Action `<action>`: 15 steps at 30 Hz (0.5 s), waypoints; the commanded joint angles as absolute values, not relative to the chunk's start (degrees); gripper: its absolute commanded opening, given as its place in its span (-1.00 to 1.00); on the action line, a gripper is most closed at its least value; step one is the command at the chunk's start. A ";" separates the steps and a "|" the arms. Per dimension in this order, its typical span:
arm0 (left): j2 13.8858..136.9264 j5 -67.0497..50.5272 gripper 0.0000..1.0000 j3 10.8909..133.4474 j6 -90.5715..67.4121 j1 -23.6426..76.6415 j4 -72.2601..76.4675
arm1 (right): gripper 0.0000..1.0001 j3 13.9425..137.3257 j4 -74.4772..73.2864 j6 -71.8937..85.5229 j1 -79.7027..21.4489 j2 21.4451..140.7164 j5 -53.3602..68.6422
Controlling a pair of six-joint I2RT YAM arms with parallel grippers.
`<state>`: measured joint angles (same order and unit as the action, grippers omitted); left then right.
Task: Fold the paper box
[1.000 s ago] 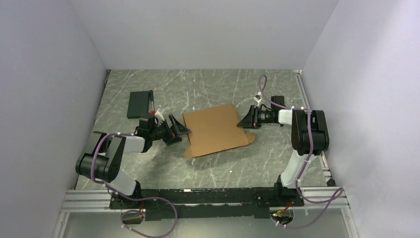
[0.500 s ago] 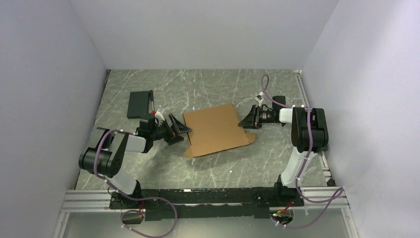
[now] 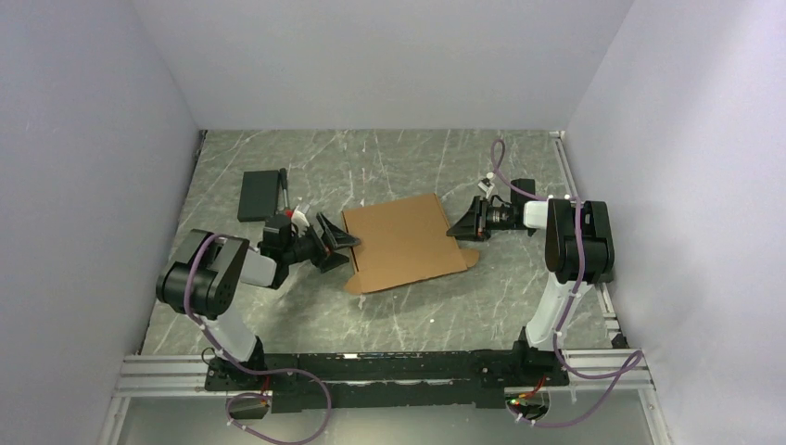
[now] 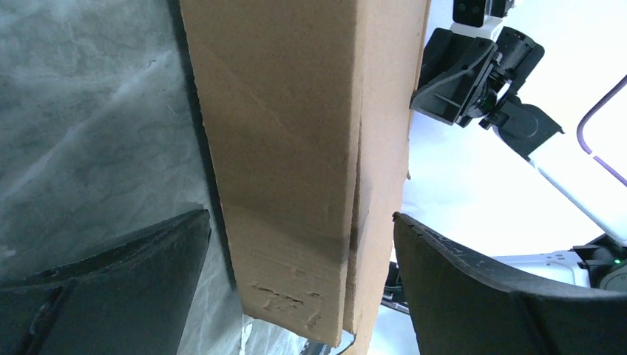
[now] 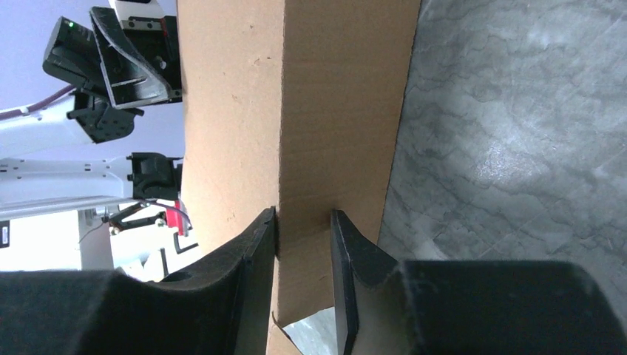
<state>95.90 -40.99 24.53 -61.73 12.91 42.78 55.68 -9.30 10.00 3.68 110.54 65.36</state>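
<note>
The paper box (image 3: 405, 243) is lying flat in the middle of the worktop (image 3: 417, 162), between the two arms. The left fingers (image 4: 111, 288) are standing wide apart, one on each side of the box's left edge, and as far as I can see they are not touching it. The right fingers (image 5: 222, 296) are standing close together in front of the box's right side wall; I cannot tell if they are pressing on it yet.

To do this step well, I am planning for the right side to pinch the flap near its crease and raise it slowly along the scored line. The left side should be holding the opposite edge, so the sheet is not sliding.

I am finding no brand, label or readable writing on the plain brown cardboard.
</note>
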 commanded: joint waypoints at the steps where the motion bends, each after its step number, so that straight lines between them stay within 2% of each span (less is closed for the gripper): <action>1: 98.96 -42.93 0.99 23.44 -67.05 13.51 53.40 | -0.50 56.25 -8.94 7.21 4.83 112.93 54.51; 9: 100.12 -41.93 0.96 24.60 -69.70 14.95 53.57 | -0.50 56.64 -9.73 6.60 4.83 112.82 54.47; 15: 99.77 -40.91 0.62 26.38 -70.67 15.47 49.91 | -0.48 57.13 -10.53 5.75 4.83 112.04 54.77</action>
<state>100.03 -41.47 24.32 -69.32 14.98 50.63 56.31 -10.79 9.89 3.84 110.59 65.12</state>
